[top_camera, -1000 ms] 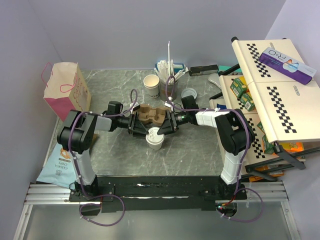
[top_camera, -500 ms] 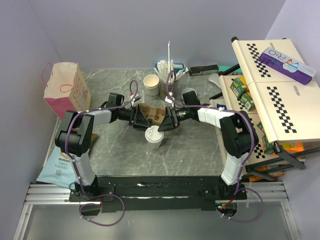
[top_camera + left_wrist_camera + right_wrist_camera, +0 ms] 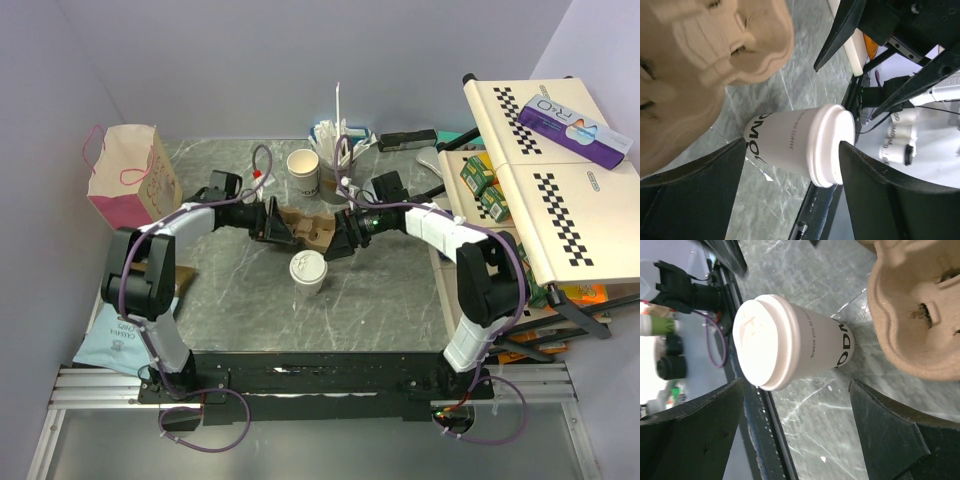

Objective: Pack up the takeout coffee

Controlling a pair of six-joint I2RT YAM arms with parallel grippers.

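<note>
- Though its lid (image 3: pixel 760 340) is on, the coffee cup (image 3: pixel 310 282) stands just in front of the cardboard cup tray (image 3: pixel 305 228).
- Left gripper (image 3: pixel 272 222) and right gripper (image 3: pixel 338 238), at the tray's ends, spread wide, holding nothing.
- Left to do: cup into tray, I think.

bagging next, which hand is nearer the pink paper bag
Left. The left hand is right of the pink paper bag; the right hand is farther, beyond the cup tray.

We count two cups: a lidded cup (image 3: pixel 308 270) just before the tray (image 3: pixel 308 228), an open cup (image 3: pixel 303 170) behind it. One tray, one loose lid (image 3: pixel 378 187), one straw holder (image 3: pixel 342 180), one paper bag (image 3: pixel 130 180).
</note>
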